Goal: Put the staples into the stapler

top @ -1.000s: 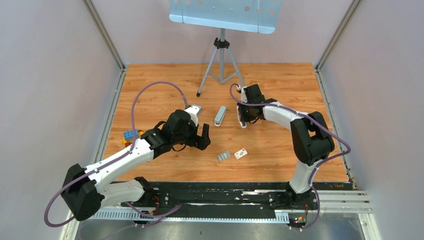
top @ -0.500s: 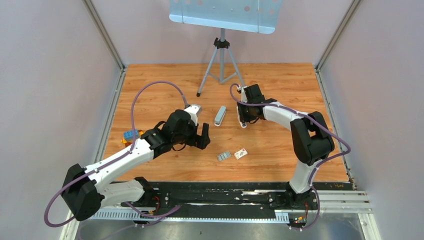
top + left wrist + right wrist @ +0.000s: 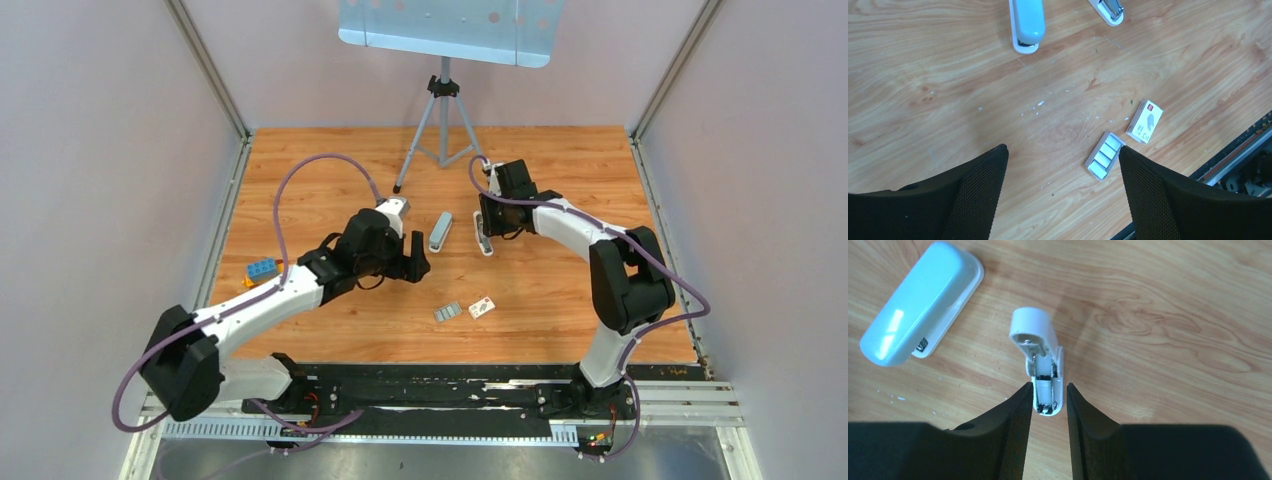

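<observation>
Right wrist view: my right tool (image 3: 1048, 402) straddles the white stapler on the worktop (image 3: 1173, 300), fingers close beside it, contact unclear. The blue stapler lies left of it. My left tool (image 3: 1063, 195) stands wide apart, empty, above the staples (image 3: 1104, 155).

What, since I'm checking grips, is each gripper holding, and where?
Left gripper: nothing. Right gripper flanks the near end of the white stapler; whether it grips cannot be told.

table (image 3: 560, 180): wood | on it: staplers (image 3: 440, 231), staples (image 3: 448, 312), carton (image 3: 482, 307), tripod (image 3: 441, 130), toy bricks (image 3: 261, 269)
</observation>
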Available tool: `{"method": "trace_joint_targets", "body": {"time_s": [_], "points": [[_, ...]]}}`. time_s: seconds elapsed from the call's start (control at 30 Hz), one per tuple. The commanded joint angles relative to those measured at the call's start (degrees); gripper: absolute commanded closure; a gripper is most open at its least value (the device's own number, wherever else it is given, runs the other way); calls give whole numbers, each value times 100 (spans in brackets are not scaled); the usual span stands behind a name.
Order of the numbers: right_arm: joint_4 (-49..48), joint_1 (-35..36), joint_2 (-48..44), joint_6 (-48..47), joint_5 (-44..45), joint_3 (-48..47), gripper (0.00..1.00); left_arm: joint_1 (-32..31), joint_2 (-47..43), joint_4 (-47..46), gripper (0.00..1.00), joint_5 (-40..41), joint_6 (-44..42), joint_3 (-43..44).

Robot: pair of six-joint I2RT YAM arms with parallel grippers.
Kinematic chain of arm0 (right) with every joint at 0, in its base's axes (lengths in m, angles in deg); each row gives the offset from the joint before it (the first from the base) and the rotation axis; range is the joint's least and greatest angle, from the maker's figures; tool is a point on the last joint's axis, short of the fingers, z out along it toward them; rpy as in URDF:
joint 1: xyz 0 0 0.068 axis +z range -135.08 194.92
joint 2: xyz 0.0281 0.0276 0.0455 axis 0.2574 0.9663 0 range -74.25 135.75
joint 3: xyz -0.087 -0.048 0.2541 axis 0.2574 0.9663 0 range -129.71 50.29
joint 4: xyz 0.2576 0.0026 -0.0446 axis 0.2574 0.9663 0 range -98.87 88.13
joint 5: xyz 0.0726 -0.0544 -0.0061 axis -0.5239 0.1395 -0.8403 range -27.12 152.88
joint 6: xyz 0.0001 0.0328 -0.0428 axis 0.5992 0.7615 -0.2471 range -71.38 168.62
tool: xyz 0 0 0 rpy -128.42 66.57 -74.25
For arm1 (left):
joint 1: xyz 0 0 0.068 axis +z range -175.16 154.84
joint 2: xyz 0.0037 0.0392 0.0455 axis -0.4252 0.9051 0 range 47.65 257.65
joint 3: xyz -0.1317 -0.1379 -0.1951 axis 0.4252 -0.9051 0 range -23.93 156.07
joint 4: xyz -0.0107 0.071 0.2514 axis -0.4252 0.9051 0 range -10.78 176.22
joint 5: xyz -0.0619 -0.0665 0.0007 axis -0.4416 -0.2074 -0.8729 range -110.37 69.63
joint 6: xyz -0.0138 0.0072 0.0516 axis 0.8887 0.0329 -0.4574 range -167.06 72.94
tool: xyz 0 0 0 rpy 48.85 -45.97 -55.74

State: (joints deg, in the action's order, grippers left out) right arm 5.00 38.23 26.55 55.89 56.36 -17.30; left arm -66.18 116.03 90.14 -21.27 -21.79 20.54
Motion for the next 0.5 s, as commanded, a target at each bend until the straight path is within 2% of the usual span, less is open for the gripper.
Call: {"method": "trace_joint_targets", "body": {"time_s": [0.0,0.13,0.47], "points": [[120,-223,87,234,-77,-229,65,23,637,-577,19,-267,111,510],[83,-282,238,265,-226,-311,65,23,1088,-618,22,-278,100,923],[-33,-283,452,286,-478,-371,65,23,1450,-852,24,-140,170,963]]}}
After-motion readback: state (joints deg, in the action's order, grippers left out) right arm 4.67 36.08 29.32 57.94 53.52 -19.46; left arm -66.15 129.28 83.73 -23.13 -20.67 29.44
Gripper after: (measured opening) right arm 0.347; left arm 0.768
